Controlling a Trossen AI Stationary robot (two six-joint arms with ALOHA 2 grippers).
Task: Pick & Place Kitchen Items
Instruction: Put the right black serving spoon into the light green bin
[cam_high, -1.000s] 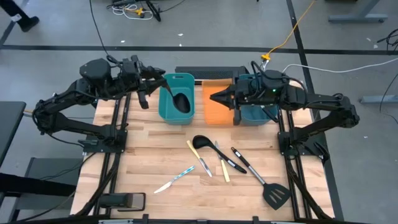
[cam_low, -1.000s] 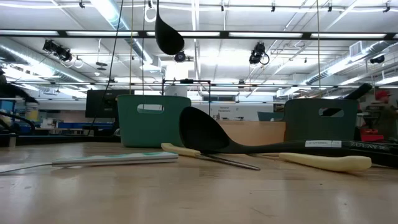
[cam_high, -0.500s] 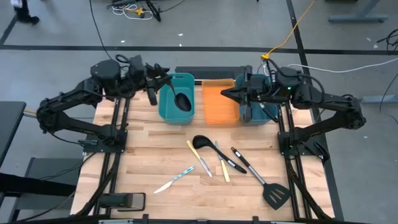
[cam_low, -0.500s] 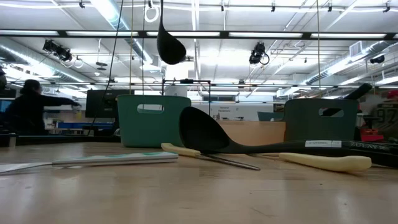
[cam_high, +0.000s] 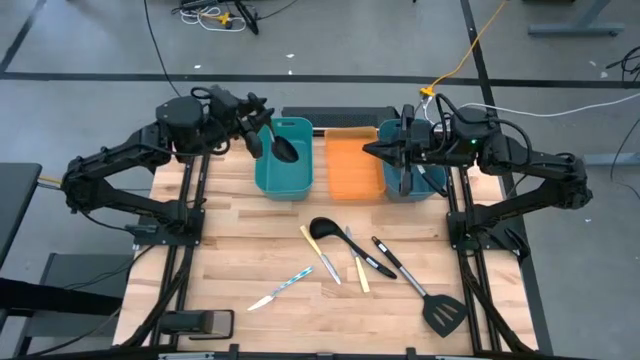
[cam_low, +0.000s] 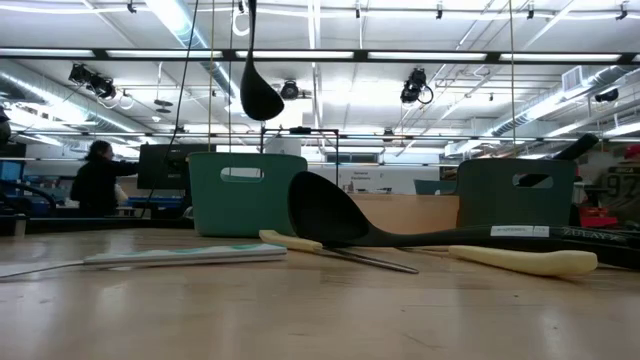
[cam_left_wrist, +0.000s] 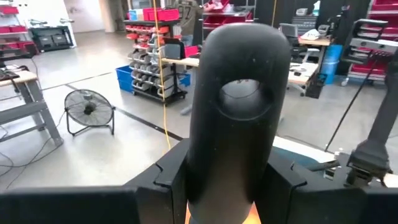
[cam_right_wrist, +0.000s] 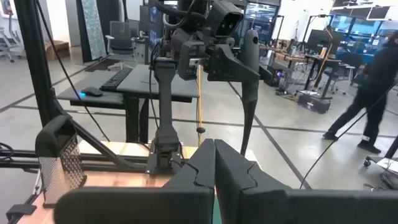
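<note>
A black ladle (cam_high: 280, 148) hangs over the left teal bin (cam_high: 296, 185), with my left gripper (cam_high: 257, 131) shut on it. In the low view its bowl (cam_low: 260, 99) hangs well above the bin's rim. My right gripper (cam_high: 367, 152) is shut and holds nothing, above the seam between the orange tray (cam_high: 350, 172) and the right teal bin (cam_high: 408, 182). On the table lie another black ladle (cam_high: 324, 228), a black spatula (cam_high: 432, 300), yellow-handled knives (cam_high: 361, 274) and a light-blue-handled knife (cam_high: 284, 286). My left gripper pinches the ladle's handle near its free end (cam_left_wrist: 231, 177) between its two fingers, which point level and lie across the handle. The end with the hanging hole (cam_left_wrist: 243, 99) sticks out beyond the fingers. The ladle hangs tilted with its bowl lowest, clear of the bin.
Both teal bins and the orange tray stand in a row along the table's far edge. The loose utensils are bunched at the table's middle and near right; the wood at the near left is bare. A person moves in the room behind the table.
My left gripper has swung at the wrist and shifted a little toward the left bin. The ladle's bowl has come lower and swung toward the bin's left side. My right gripper has drawn back from over the orange tray toward the right bin.
</note>
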